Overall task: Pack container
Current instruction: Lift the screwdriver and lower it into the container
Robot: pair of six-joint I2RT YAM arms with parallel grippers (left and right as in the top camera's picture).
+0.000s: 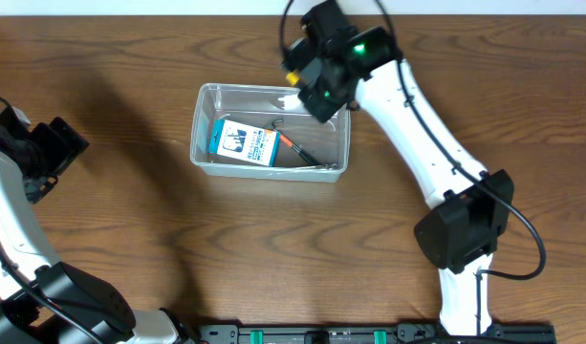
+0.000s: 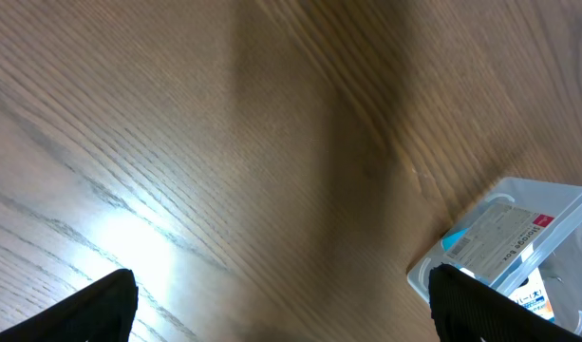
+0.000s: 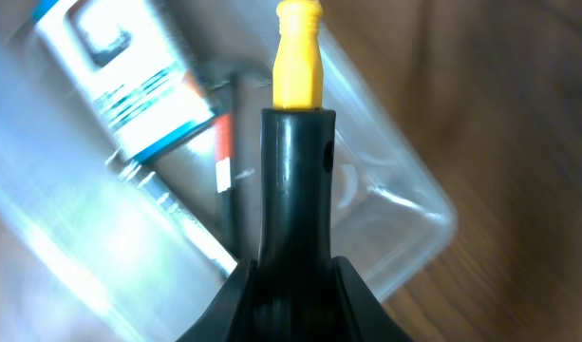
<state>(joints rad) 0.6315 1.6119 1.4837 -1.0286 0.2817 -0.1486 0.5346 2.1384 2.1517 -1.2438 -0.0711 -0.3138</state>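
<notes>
The right pincer point(image 3: 298, 123) clamps a yellow-handled tool point(image 3: 297, 52); the container point(image 3: 419, 214) lies directly beneath it. The left pincer point(image 2: 281, 290) stands open above the counter point(image 2: 177, 142), container edge to its right.

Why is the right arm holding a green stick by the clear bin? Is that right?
Not quite. The stick in the right tool is yellow, not green; the right wrist view shows it. It is held by the clear bin.
</notes>
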